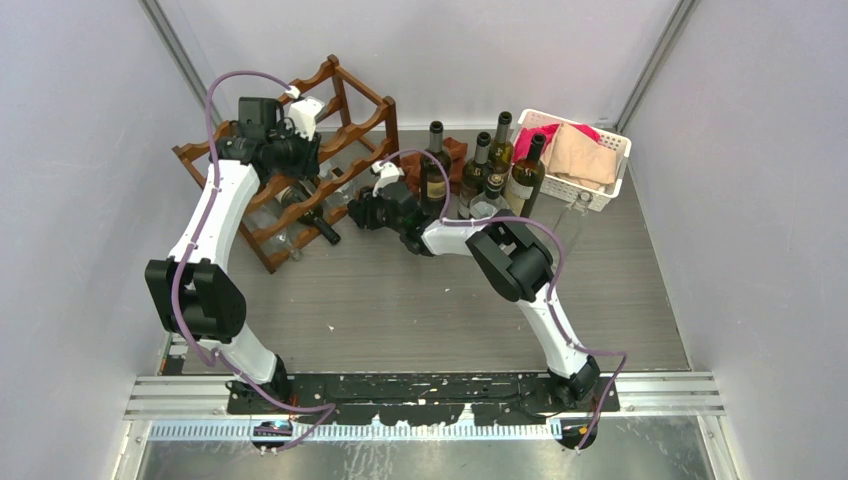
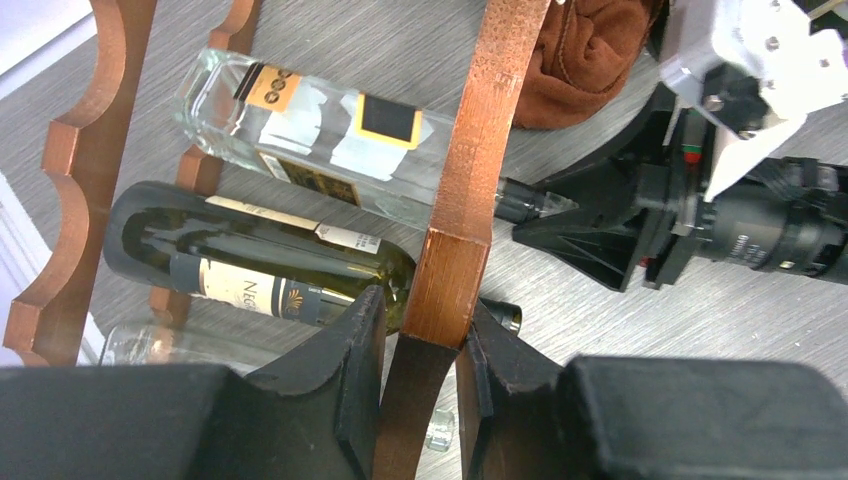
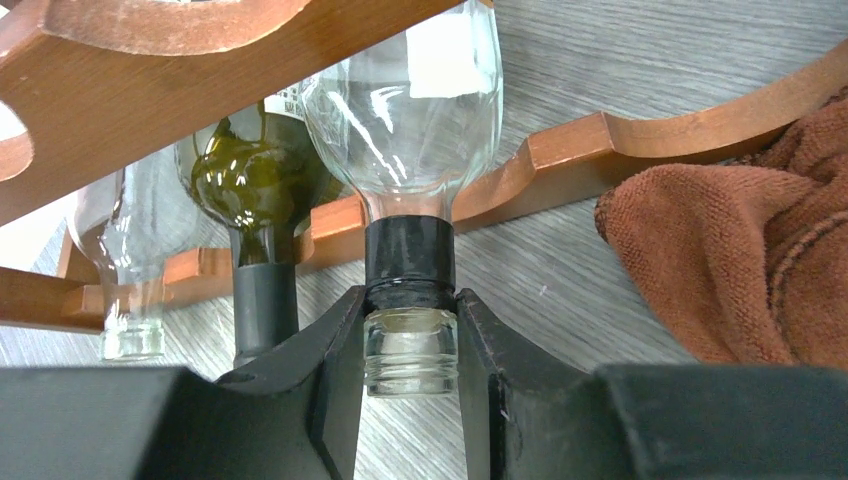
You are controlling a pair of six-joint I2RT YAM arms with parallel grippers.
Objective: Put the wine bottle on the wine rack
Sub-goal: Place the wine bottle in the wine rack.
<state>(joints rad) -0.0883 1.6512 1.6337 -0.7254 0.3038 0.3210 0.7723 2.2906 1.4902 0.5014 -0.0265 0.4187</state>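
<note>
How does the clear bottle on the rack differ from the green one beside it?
The clear bottle is see-through glass; the green bottle is dark olive. The right gripper pinches the clear bottle's mouth; nothing holds the green bottle. Both lie sideways on the wine rack.

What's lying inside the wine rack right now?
A clear bottle, neck in the right gripper; a green bottle beside it; a second clear bottle past that. The left gripper clamps a rack rail, and that arm hides some slots from above.

The left arm (image 1: 222,200) and right arm (image 1: 550,325) share white tubular links, bulky black joint housings, a looping mauve cable (image 1: 210,110) each, and matte black wedge-shaped pincer fingers (image 2: 345,355).
</note>
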